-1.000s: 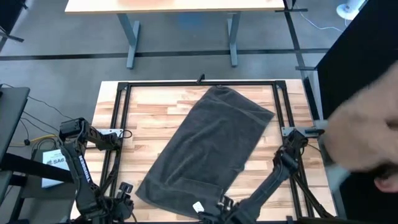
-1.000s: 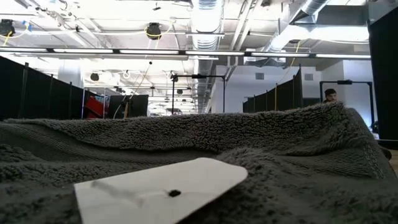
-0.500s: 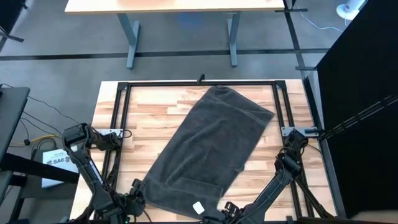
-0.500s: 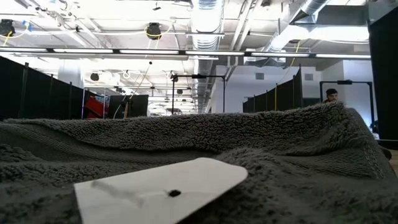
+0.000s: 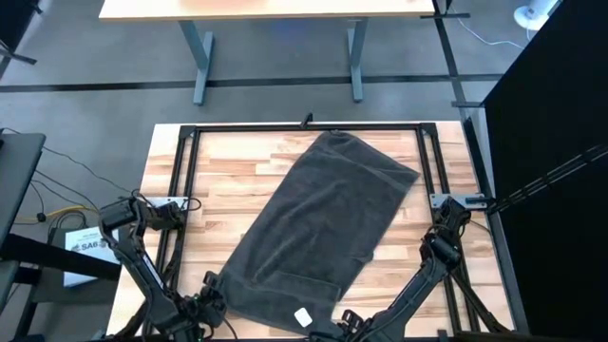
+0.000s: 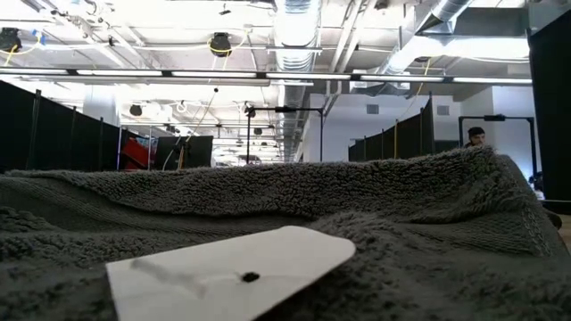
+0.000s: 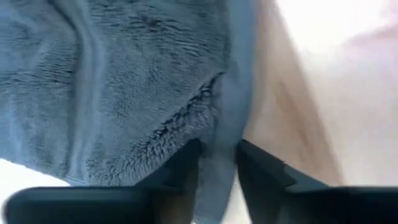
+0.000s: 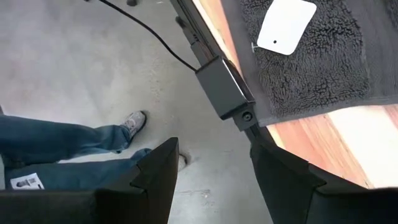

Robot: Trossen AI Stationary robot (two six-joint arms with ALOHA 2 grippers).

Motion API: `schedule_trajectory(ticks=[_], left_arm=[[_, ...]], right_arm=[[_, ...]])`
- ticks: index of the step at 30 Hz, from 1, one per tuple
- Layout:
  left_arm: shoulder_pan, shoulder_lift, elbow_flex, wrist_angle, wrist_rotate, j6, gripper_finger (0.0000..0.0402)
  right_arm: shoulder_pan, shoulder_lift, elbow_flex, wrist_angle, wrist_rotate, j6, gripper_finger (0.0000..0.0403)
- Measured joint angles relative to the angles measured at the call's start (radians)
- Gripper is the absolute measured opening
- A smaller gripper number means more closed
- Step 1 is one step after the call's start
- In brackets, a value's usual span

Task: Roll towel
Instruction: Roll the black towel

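Seen from above, the towel (image 5: 318,228) lies spread flat and slantwise across the wooden bench (image 5: 218,180), one short end near the far edge, the other at the near edge, where a small white tag (image 5: 303,316) rests on the cloth. The left gripper (image 5: 211,302) sits low at the towel's near left corner, at the hem. The right gripper (image 5: 342,321) waits at the near edge just beside the tag end of the towel; from this height its fingers cannot be made out. A black frame (image 5: 304,128) borders the bench.

At bench level, the towel (image 6: 357,232) fills the lower half of the picture as a rumpled grey ridge, the white tag (image 6: 227,272) lying on it up close. Behind it stretches a hall with ceiling lights and ducts (image 6: 294,27) and dark partitions (image 6: 53,129); a person (image 6: 475,136) shows far off at the right.

From the left wrist, the left gripper (image 7: 217,165) has its two dark fingers (image 7: 261,165) narrowly apart, astride the towel's (image 7: 124,81) hemmed edge, which runs between them over pale wood; whether they are pressing the hem cannot be told.

From the right wrist, the right gripper (image 8: 214,171) hangs beyond the bench edge with its fingers (image 8: 155,171) partly open and nothing between them, above grey floor. The towel (image 8: 317,62) corner and its tag (image 8: 285,26) lie on the bench beside a black box (image 8: 224,90) with a cable on the frame rail. A person's legs in jeans and a shoe (image 8: 132,121) stand on the floor.
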Motion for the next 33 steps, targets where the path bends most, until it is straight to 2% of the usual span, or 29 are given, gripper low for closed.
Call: schedule_trajectory(ticks=[2, 4, 8, 13, 19, 23, 30, 33], left_arm=[[0.006, -0.002, -0.001, -0.003, -0.004, -0.009, 0.0019], [0.006, -0.002, -0.001, -0.004, -0.011, -0.021, 0.0008], [0.027, -0.002, -0.001, -0.005, -0.019, -0.031, 0.0002], [0.056, -0.003, -0.001, 0.004, -0.011, -0.031, 0.0], [0.061, -0.005, -0.001, 0.006, 0.004, -0.032, 0.0], [0.061, -0.009, 0.0, 0.004, 0.016, -0.03, 0.0], [0.061, -0.009, 0.0, 0.003, 0.035, -0.011, 0.0], [0.06, -0.009, 0.0, -0.003, 0.036, -0.003, 0.0]], right_arm=[[0.005, 0.0, 0.0, -0.005, 0.001, 0.005, 0.0189], [0.01, 0.001, 0.0, -0.011, 0.002, 0.008, 0.0189], [0.02, 0.002, -0.015, -0.06, 0.031, 0.046, 0.0189], [0.029, 0.002, -0.08, -0.072, 0.057, 0.22, 0.0189], [0.035, 0.003, -0.202, 0.052, 0.072, 0.463, 0.0189], [0.04, 0.003, -0.282, 0.093, 0.135, 0.588, 0.0189], [0.038, 0.002, -0.348, 0.162, 0.168, 0.665, 0.0189], [0.037, -0.002, -0.383, 0.249, 0.178, 0.677, 0.0189]])
